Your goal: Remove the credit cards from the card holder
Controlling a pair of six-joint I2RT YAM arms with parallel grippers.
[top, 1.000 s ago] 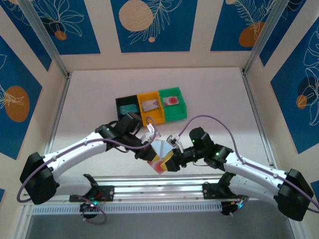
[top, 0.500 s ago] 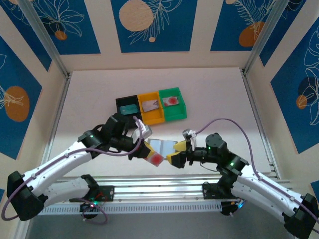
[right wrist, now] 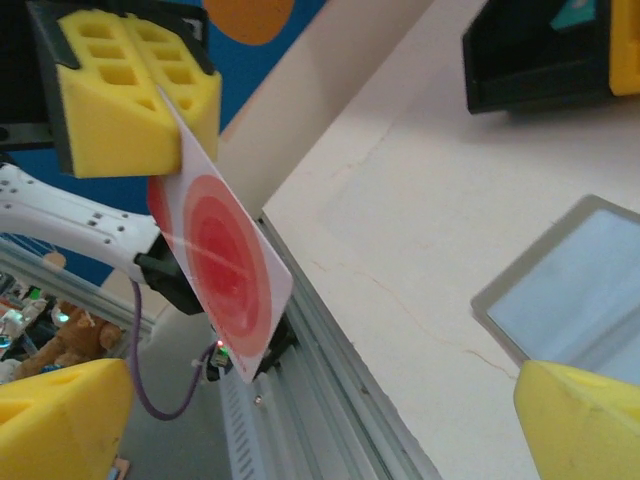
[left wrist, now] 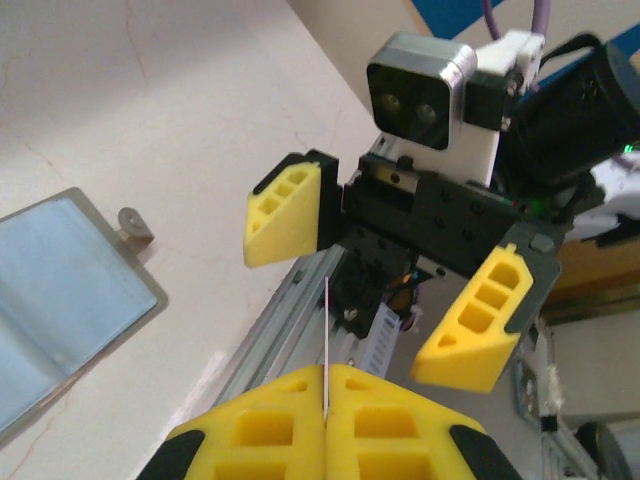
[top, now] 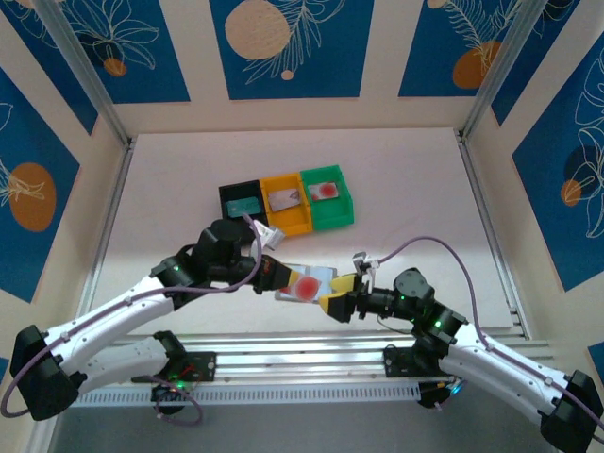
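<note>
**A:** Where is the red-dot card (right wrist: 225, 275)?

**B:** Near the table's front edge. The left gripper (left wrist: 326, 372) has its fingers pressed together on one edge of it.

**A:** And the right gripper (top: 338, 293)?

**B:** It faces the card with its fingers spread wide. It holds nothing and stays clear of the card.

**A:** The card holder (left wrist: 60, 285)?

**B:** It lies flat on the table (top: 406, 189), just beside and below the held card, with its clear pocket up and its snap tab sticking out.

**A:** Farther back?

**B:** Three bins stand in a row: the black bin (top: 241, 201), the orange bin (top: 300, 219) and the green bin (top: 332, 213). A greyish card (top: 285, 197) lies in the orange one. A second red-dotted card (top: 326, 190) lies in the green one.
</note>
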